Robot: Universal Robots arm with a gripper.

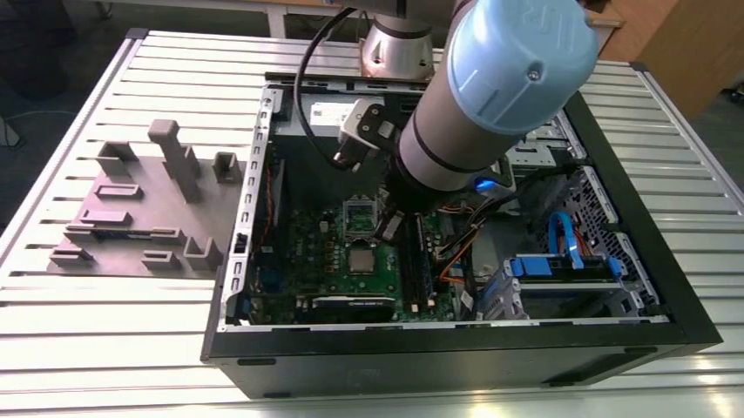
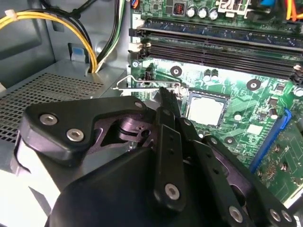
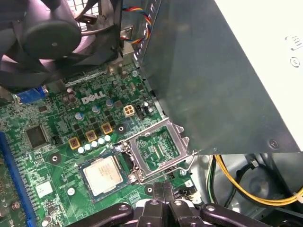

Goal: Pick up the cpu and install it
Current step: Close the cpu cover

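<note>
The cpu (image 3: pixel 103 175) lies flat in the socket of the green motherboard (image 3: pixel 61 165), right beside the flipped-open metal frame (image 3: pixel 156 149). The pincer (image 3: pixel 162 188) hangs just above the board near that frame, its fingers pressed together on nothing.

Motherboard (image 3: pixel 59 146) green; cpu (image 3: pixel 103 175) silvery, tan edge; hand (image 3: pixel 163 189) black; cables (image 3: pixel 255 196) yellow; fixture (image 1: pixel 139 209) grey; arm cap (image 1: pixel 524 52) pale blue.

In the exterior view, a slatted silver metal table (image 1: pixel 104 348) spans the frame. At mid left, a grey plastic fixture (image 1: pixel 139 218) of blocks rests on it. From centre to right lies an open black computer case (image 1: pixel 465 361).
</note>
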